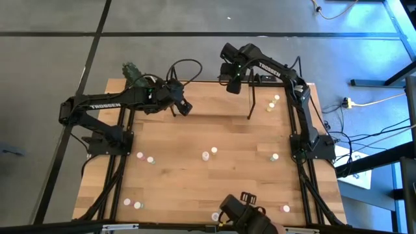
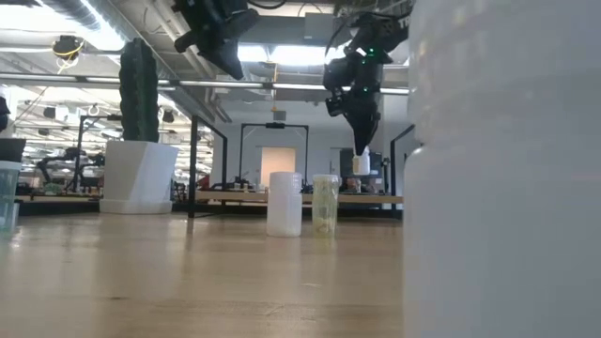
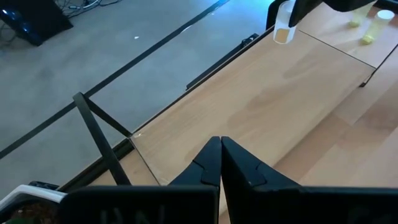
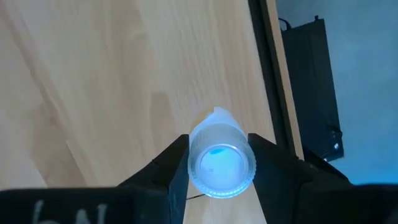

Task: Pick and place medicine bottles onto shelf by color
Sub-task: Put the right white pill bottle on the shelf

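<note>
Right gripper (image 4: pixel 214 163) — fingers clamped on a small bottle (image 4: pixel 221 160) above the surface (image 4: pixel 124 81); left gripper (image 3: pixel 220 163) — fingers pressed together, empty.

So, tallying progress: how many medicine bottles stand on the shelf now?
0 seen: a yellow-topped bottle and a second bottle right beside it are both on the table, beyond the right end of the shelf. Some may be hidden.

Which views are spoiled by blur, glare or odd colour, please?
Low view: a bottle right against the lens is a featureless blur hiding the right side, and ceiling lights glare. Right wrist view: a blue cast tints the held bottle in the right gripper. High view: blue glare on the floor at the right edge.
</note>
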You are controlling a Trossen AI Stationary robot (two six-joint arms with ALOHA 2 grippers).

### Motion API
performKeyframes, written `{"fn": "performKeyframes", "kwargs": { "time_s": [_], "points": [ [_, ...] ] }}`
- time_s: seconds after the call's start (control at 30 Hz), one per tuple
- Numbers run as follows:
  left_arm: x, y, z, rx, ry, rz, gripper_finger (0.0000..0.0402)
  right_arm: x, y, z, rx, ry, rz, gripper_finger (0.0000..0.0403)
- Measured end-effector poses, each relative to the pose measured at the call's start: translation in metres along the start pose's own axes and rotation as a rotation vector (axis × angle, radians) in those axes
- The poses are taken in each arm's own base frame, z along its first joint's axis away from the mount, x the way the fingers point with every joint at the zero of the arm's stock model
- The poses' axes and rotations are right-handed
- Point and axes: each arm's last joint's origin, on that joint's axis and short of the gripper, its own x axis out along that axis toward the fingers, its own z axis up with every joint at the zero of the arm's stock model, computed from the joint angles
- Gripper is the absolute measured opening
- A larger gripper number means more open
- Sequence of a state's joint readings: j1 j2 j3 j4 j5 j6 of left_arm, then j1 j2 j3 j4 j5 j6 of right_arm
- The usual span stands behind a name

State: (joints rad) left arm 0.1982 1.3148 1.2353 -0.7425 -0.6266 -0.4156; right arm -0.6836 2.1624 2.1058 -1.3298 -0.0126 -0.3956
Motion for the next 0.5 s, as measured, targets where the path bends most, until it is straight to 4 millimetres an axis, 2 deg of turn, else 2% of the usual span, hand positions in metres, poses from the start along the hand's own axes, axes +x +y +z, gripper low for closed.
{"fn": "performKeyframes", "kwargs": {
  "time_s": [0.5],
  "points": [
    [0.0, 0.0, 0.0, 0.0, 0.0, -0.001, 0.0, 0.028, -0.004, -0.005, -0.09, -0.004, 0.052, 0.0147]
  ]
}}
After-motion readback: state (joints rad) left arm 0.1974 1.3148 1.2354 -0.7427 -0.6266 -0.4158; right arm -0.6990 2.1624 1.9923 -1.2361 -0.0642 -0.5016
